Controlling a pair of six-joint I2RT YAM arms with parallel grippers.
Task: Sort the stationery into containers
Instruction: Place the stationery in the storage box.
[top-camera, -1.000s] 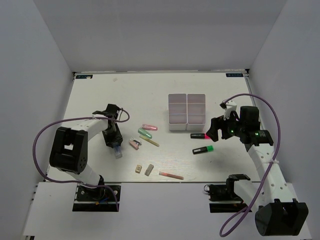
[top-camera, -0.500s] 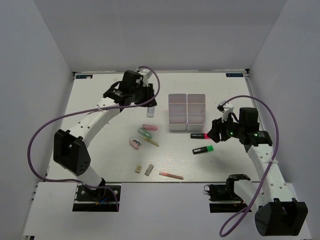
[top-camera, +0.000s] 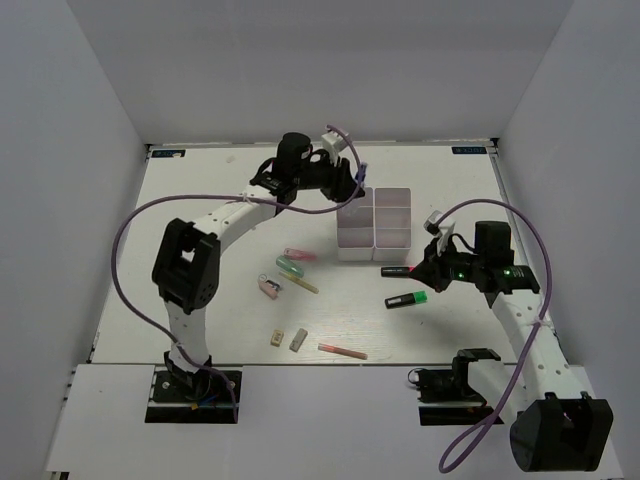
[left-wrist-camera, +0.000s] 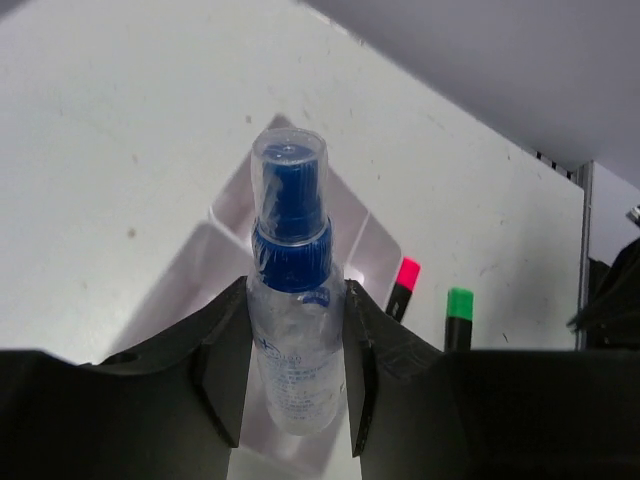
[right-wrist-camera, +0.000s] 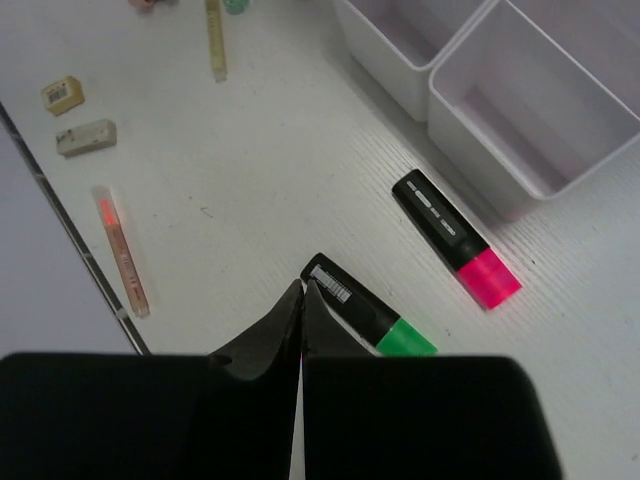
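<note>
A small clear spray bottle with a blue cap is pinched in my left gripper, which hangs over the far left corner of the white containers; their compartments show behind the bottle. From above, the bottle juts out of the left gripper. My right gripper is shut with nothing in it, its tips well above the table, by the cap of the red-capped highlighter as seen from above. The red-capped highlighter lies beside the container wall.
Left of the containers lie a pink marker, a green marker, a yellow pen and a small pink item. Two erasers and a pink pen sit near the front edge.
The left arm has swung the spray bottle from the left of the table up and across to the containers. The right gripper has closed on nothing and shifted slightly.
</note>
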